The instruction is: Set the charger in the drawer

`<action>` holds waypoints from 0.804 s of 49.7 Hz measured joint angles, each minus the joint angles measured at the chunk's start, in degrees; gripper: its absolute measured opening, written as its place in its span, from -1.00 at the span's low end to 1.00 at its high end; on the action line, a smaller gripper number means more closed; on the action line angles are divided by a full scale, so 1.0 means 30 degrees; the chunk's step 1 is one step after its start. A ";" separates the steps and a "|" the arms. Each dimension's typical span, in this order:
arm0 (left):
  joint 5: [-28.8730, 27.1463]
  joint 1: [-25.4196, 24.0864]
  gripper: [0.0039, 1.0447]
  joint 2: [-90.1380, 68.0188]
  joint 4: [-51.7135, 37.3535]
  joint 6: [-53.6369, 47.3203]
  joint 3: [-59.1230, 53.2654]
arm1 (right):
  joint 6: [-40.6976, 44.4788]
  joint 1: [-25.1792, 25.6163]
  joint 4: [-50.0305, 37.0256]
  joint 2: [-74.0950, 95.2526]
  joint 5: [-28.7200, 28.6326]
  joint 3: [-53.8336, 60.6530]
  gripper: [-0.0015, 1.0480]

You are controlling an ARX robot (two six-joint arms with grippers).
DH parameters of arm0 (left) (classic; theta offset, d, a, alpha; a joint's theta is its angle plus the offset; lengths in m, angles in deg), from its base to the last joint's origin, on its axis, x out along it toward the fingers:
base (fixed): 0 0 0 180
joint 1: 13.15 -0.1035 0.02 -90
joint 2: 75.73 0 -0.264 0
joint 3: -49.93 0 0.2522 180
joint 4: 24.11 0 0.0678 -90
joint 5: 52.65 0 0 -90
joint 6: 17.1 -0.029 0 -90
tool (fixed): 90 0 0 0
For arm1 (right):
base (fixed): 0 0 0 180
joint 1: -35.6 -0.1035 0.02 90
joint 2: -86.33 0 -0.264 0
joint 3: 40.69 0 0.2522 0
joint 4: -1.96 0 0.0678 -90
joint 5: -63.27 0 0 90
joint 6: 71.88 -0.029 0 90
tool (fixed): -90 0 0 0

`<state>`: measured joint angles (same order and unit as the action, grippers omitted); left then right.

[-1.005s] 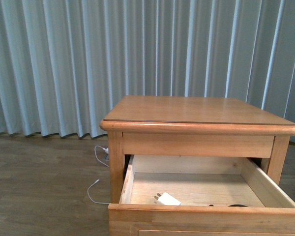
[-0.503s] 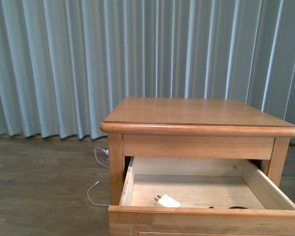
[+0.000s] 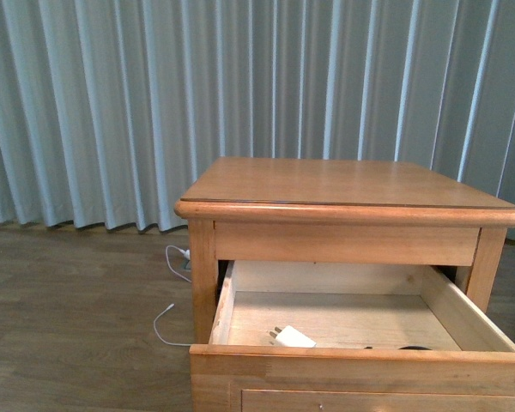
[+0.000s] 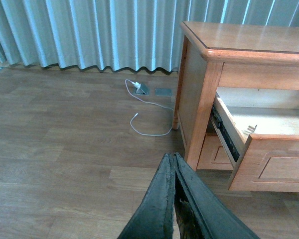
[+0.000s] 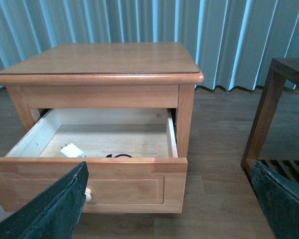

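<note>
The charger [image 3: 290,337], a small white plug block with metal prongs, lies on the floor of the pulled-out drawer [image 3: 360,359], near its front left. In the right wrist view the charger [image 5: 72,150] rests behind the drawer [image 5: 129,186] front, with its black cable [image 5: 120,156] looped beside it. My right gripper [image 5: 168,168] is open, its fingers [image 5: 60,211] spread wide in front of the drawer and touching nothing. My left gripper [image 4: 173,156] is shut and empty, low over the floor, left of the nightstand. From there only the charger [image 4: 251,129] prongs show.
The nightstand top [image 3: 343,184] is bare, with a lower drawer [image 4: 214,154] shut beneath. A thin white cable [image 4: 149,132] and plug [image 4: 134,84] lie on the wood floor by the curtain [image 3: 112,112]. A dark wooden side table [image 5: 276,99] stands right of the nightstand.
The nightstand sits slightly higher in the front view, showing more of the drawer front. The charger lies in the same spot in the drawer.
</note>
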<state>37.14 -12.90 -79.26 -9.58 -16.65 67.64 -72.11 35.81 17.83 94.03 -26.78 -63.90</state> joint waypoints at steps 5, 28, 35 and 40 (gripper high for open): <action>0.0000 0.0000 -0.93 0.0175 -0.0029 0.0000 -0.0211 | 0.0000 0.0000 0.0000 0.0000 0.0000 0.0000 0.85; 0.0007 -0.0015 -0.93 0.1115 -0.0153 -0.0007 -0.1078 | 0.0007 0.0000 0.0000 0.0000 0.0000 0.0000 0.85; 0.0007 -0.0015 -0.93 0.1115 -0.0153 -0.0007 -0.1078 | 0.0000 0.0000 0.0000 0.0000 0.0000 0.0000 0.85; 0.0007 -0.0015 -0.68 0.1115 -0.0153 -0.0007 -0.1078 | 0.0007 0.0000 0.0000 0.0000 0.0000 0.0000 0.85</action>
<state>37.16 -12.94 -75.91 -10.03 -16.67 64.40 -72.08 35.81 17.83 94.03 -26.78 -63.90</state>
